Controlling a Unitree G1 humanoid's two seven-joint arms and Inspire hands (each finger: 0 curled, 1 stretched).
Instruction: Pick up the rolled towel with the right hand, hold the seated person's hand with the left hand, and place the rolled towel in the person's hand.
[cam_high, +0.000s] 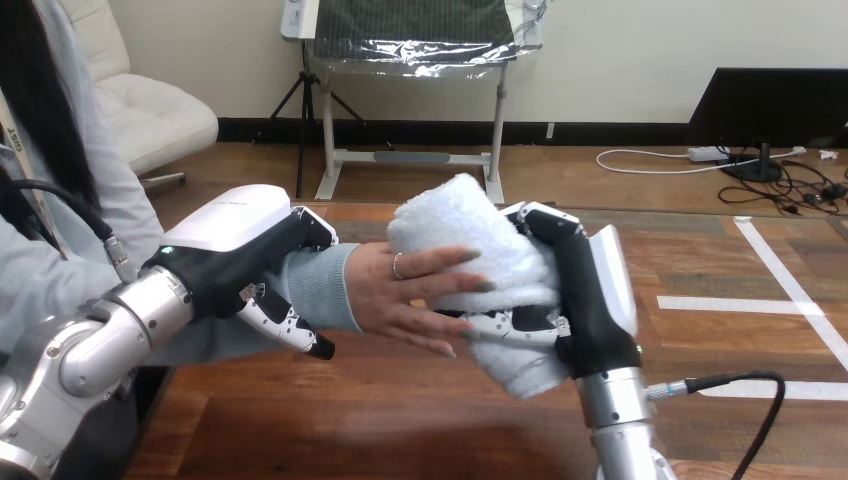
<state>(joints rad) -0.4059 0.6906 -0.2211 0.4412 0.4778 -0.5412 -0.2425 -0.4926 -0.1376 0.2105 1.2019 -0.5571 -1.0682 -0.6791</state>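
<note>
A white rolled towel (480, 270) stands tilted above the table at the view's middle. My right hand (585, 290) is shut on it from the right, with fingers curled round its lower half. The person's hand (415, 292) reaches in from the left and lies against the towel's left side, its fingers stretched across the roll. My left hand (240, 250) is shut on the person's wrist (325, 285), thumb below the grey sleeve and fingers over its top.
The wooden table (400, 420) spreads below both hands, with white tape lines (745, 303) on its right part. The person sits at the left edge, an arm reaching across my left forearm (90, 345).
</note>
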